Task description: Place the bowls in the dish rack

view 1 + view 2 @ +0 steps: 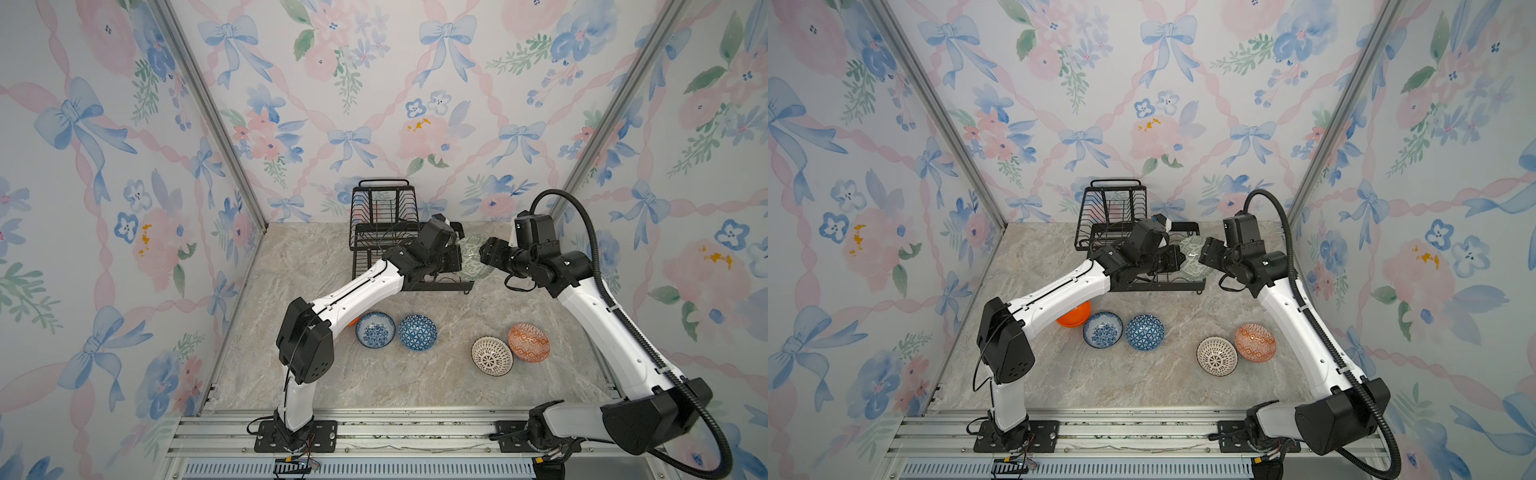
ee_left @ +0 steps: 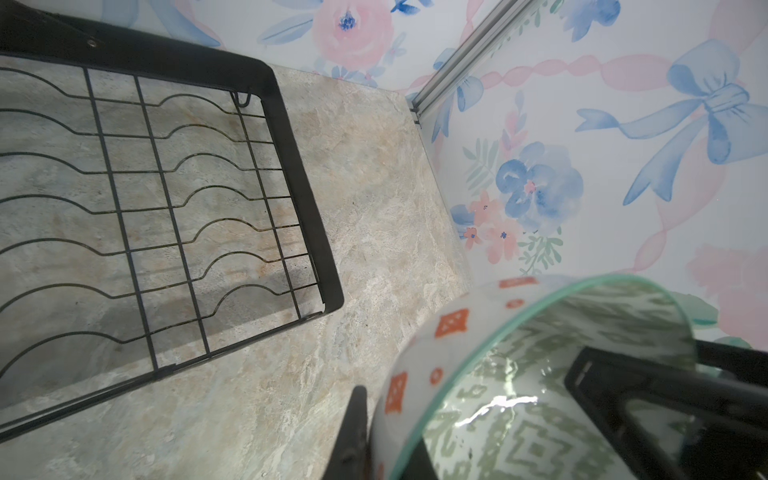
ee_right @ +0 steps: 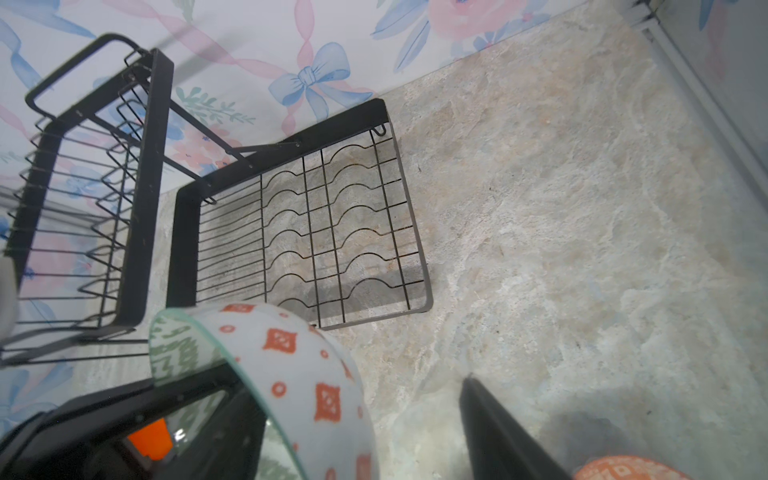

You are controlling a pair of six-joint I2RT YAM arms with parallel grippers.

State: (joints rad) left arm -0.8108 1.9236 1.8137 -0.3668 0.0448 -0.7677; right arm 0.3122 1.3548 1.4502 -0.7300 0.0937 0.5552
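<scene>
Both top views: the left end effector (image 1: pixel 459 258) pinches the pale green bowl (image 1: pixel 474 266) at three o'clock of the dish rack (image 1: pixel 382 216); the right end effector (image 1: pixel 485 252) stands open beside it. Wrist views show empty slots (image 2: pixel 187 199), so carry it toward nine o'clock, edge-down.

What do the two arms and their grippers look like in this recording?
Both have white links and black joint housings. The left arm carries a thin black wire; the right arm has a thick ribbed black hose. The left gripper and right gripper are black.
</scene>
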